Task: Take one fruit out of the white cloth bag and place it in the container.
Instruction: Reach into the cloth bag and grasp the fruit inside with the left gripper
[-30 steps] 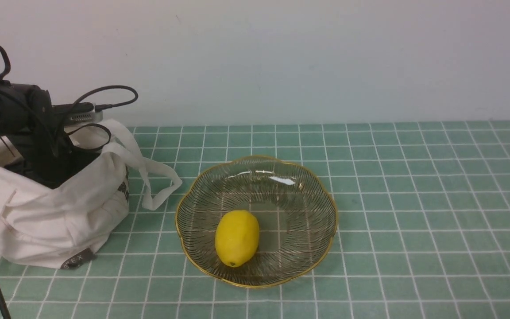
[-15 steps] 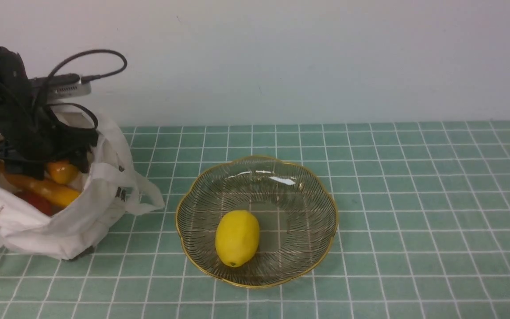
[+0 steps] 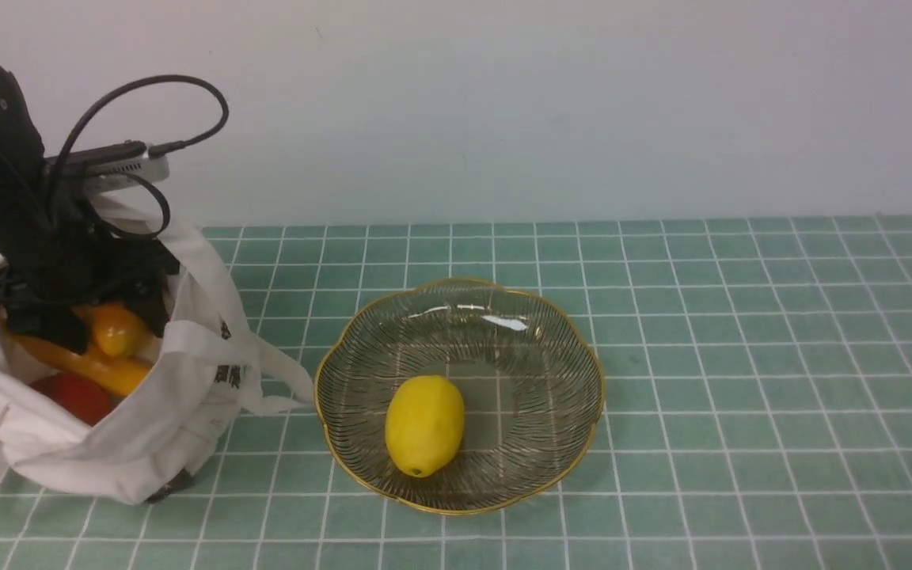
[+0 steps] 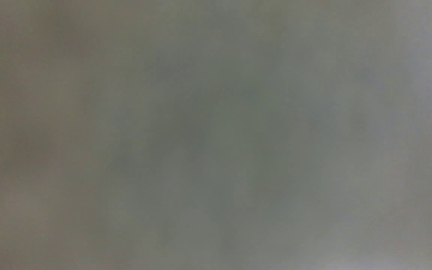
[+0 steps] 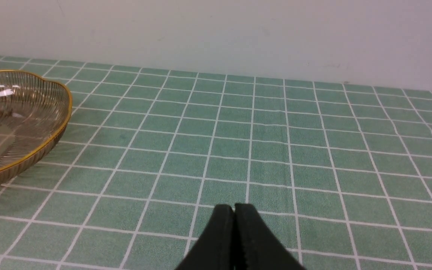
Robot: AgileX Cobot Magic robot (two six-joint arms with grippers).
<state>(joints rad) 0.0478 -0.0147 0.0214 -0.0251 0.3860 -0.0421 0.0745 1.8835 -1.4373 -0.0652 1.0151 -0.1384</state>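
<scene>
Front view, left of frame: left gripper (image 3: 96, 317) at mouth of white cloth bag (image 3: 147, 412), jaws seemingly closed around fruit (image 3: 113, 331), long axis roughly upright. Container (image 3: 600, 396) at frame centre, well apart; left arm nearer. Right gripper (image 5: 234, 208) closed, empty.

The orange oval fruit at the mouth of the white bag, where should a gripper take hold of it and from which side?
Across its narrow middle, from above through the open mouth of the white cloth bag. The fruit lies atop the banana with cloth around its sides, so only the top is free. The left gripper straddles it that way.
</scene>
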